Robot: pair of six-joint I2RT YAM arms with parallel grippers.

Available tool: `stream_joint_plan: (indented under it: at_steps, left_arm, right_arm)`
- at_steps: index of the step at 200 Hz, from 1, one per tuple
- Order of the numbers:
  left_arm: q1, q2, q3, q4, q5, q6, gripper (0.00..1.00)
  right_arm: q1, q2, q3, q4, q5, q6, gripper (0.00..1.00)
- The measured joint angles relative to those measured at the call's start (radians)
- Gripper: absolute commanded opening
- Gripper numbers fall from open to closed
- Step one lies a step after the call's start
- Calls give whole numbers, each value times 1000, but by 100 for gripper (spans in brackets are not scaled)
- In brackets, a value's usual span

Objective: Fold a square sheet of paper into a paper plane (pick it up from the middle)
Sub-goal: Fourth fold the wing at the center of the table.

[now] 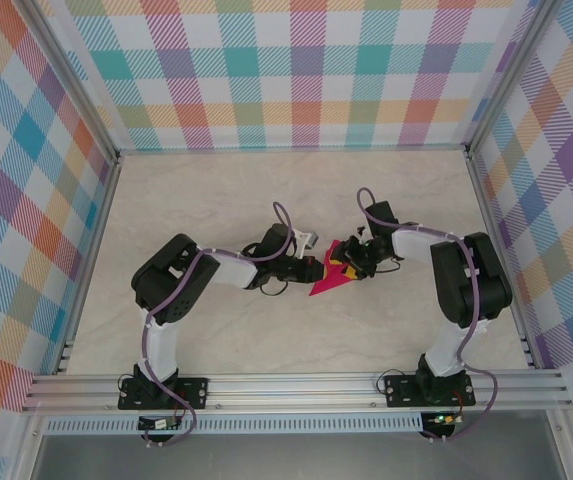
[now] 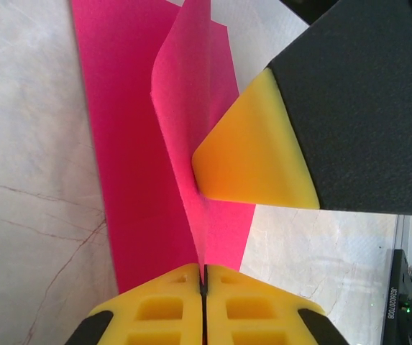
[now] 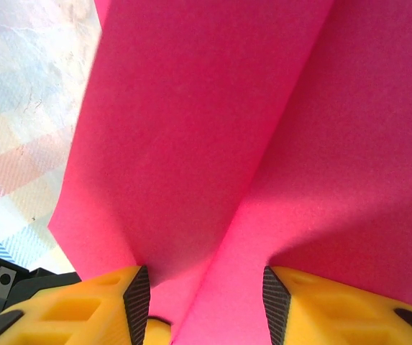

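The square sheet of paper point(image 1: 326, 274) is magenta-pink and lies mid-table, folded into a narrow pointed shape with a raised centre ridge. My left gripper point(image 1: 311, 268) comes at it from the left. In the left wrist view that gripper point(image 2: 204, 277) is shut on the upright ridge of the paper point(image 2: 134, 144), and a yellow fingertip point(image 2: 256, 144) of the right gripper presses against the ridge further along. My right gripper point(image 1: 352, 258) reaches in from the right. In its wrist view its jaws point(image 3: 206, 295) stand apart, straddling the fold of the paper point(image 3: 213, 129).
The table top point(image 1: 216, 200) is pale marble-patterned, walled by chequered panels point(image 1: 296, 70) at the back and sides. An aluminium rail point(image 1: 296, 385) runs along the near edge, with both arm bases bolted to it.
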Motion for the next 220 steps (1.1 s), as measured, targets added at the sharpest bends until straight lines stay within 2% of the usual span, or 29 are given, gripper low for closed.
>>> stream_joint_plan:
  at_steps: [35,96,220]
  left_arm:
    - [0,13,22,-22,12,5,4]
    - [0,29,50,-53,32,11,3]
    - [6,51,92,-115,56,11,5]
  right_arm:
    - [0,-8,-18,39,-14,-8,53]
    - [0,-84,-65,87,-11,-48,52]
    - [0,-48,-67,89,43,-40,51]
